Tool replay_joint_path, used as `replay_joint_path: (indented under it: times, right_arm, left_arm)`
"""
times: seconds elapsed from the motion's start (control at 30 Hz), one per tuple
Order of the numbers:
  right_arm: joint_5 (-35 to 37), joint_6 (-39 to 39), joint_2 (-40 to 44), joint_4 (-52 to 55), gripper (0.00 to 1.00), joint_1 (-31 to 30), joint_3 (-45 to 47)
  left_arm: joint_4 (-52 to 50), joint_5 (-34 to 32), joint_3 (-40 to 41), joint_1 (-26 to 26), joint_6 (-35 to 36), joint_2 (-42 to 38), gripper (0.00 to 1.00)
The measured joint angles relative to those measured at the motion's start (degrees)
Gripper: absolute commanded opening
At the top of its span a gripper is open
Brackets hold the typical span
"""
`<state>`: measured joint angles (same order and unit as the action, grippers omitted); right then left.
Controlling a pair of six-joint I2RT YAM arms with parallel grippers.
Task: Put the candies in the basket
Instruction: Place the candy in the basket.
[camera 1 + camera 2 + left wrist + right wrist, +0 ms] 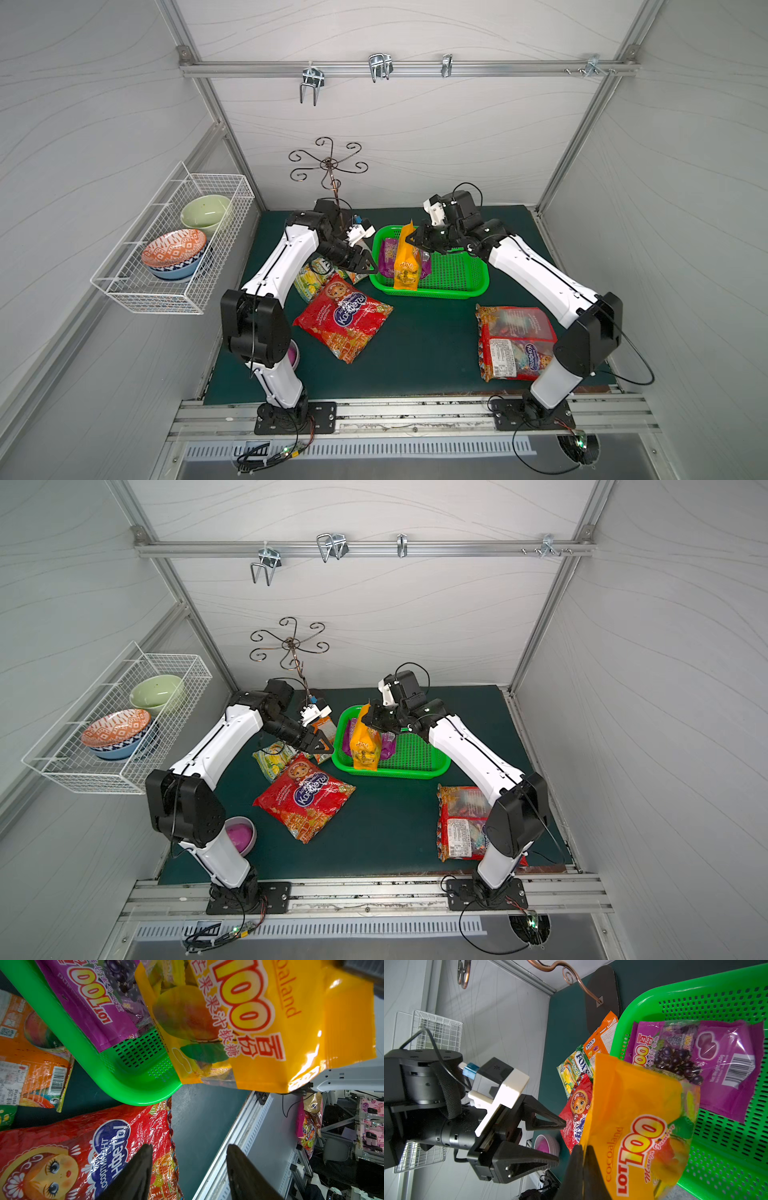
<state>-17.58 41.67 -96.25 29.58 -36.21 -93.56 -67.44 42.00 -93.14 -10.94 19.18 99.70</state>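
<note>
My right gripper [411, 239] [583, 1147] is shut on the top edge of the yellow mango candy bag [405, 262] [633, 1105], which hangs upright over the left part of the green basket [436, 293] [654, 991]. A purple grape bag [387, 257] [726, 1064] lies inside the basket. My left gripper [368, 266] [189, 1147] hovers open and holds nothing, just left of the basket. Under it lie a small orange bag [326, 729] [31, 1064] and a green-yellow bag [309, 282]. One red bag [345, 320] lies mid-mat. Another red bag [513, 345] lies beside my right arm.
A white wire basket [174, 249] with bowls hangs on the left wall. A copper hook stand [328, 166] rises behind my left gripper. A cup with a purple ball [241, 833] sits by the left arm's base. Hooks hang on the back rail [380, 66].
</note>
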Motion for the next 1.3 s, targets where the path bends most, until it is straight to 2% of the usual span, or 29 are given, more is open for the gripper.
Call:
replay_joint_path:
  times: [0.27, 0.5, 0.77, 1.0, 1.13, 1.3]
  right_arm:
    - [-2.71, -2.38, 0.42, 4.04, 0.0, 9.84, -0.22]
    - [-6.82, -4.22, 0.42, 5.29, 0.0, 17.88, -0.22]
    - [-10.23, -6.19, -3.06, 5.62, 0.0, 19.41, -0.24]
    - [-12.59, -6.88, -6.47, 4.17, 0.0, 19.37, -0.24]
    - [-10.82, -10.19, -6.49, 5.29, 0.0, 20.76, -0.04]
    - [-7.23, -14.08, -7.45, 7.5, 0.0, 25.77, 2.95]
  left_arm:
    - [2.56, 0.0, -1.01, -0.31, -3.23, 1.25, 0.6]
    - [5.51, -0.24, -6.29, -2.29, -6.19, 4.02, 0.6]
    - [6.45, -1.2, -7.1, -5.29, -7.37, 6.43, 0.6]
    - [6.47, -1.4, -7.1, -5.73, -7.43, 6.64, 0.6]
    - [6.54, -1.75, -7.1, -6.1, -7.45, 7.39, 0.6]
    - [7.17, -2.62, -7.23, -7.63, -7.72, 9.18, 0.6]
